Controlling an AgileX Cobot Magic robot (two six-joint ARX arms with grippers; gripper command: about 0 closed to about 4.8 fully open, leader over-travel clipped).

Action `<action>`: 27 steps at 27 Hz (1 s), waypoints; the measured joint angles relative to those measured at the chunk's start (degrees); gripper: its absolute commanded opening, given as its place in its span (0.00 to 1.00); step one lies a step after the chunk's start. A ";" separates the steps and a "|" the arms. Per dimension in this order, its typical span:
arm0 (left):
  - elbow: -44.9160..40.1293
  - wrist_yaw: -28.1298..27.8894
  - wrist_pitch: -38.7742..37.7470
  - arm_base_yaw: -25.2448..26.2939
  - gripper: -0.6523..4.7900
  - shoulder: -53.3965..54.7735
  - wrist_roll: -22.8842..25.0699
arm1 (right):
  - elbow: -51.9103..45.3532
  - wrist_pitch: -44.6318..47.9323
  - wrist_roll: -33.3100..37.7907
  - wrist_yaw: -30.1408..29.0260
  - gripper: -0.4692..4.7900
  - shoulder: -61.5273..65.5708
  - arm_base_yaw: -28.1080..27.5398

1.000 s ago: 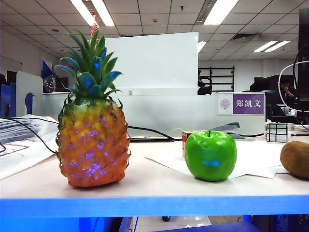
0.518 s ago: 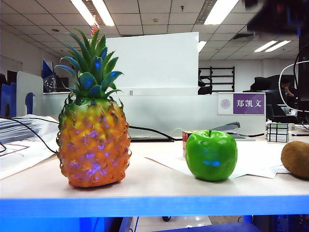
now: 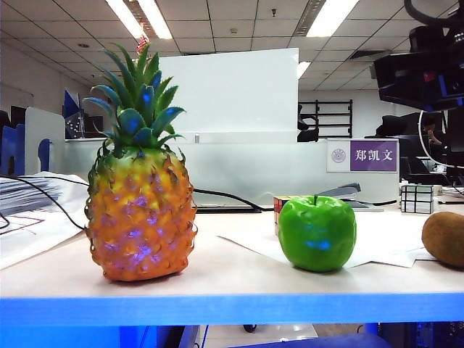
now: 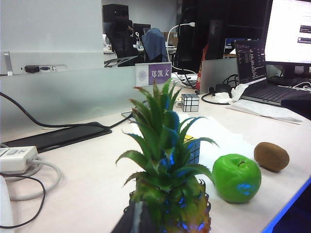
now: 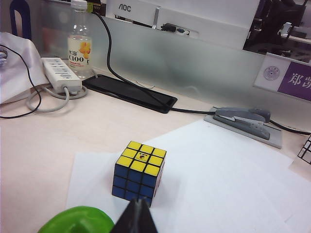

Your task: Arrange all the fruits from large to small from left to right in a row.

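Observation:
Three fruits stand in a row in the exterior view: the pineapple (image 3: pixel 138 210) on the left, the green apple (image 3: pixel 317 232) in the middle, the brown kiwi (image 3: pixel 444 238) at the right edge, partly cut off. The left wrist view shows the same pineapple (image 4: pixel 167 189), apple (image 4: pixel 236 177) and kiwi (image 4: pixel 271 156). My left gripper (image 4: pixel 137 213) hangs well above the table just behind the pineapple, a single dark wedge, shut and empty. My right gripper (image 5: pixel 137 204) hangs above and to the right of the apple (image 5: pixel 77 221), shut on nothing. Its arm (image 3: pixel 420 72) shows dark at the exterior view's upper right.
A coloured puzzle cube (image 5: pixel 138 170) rests on white paper (image 5: pixel 233 165) behind the apple. A grey cube (image 3: pixel 416 198) and a stapler (image 5: pixel 243 119) lie farther back. A bottle (image 5: pixel 80 46), power strip (image 5: pixel 60 73) and cables sit toward the back wall.
My right arm has moved down into the exterior view's upper right and come lower and clearer there. The three fruits have not moved.

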 measured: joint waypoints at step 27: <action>0.00 0.02 -0.22 0.00 0.11 0.00 0.00 | 0.07 -4.74 0.00 -0.28 0.09 -6.54 -0.74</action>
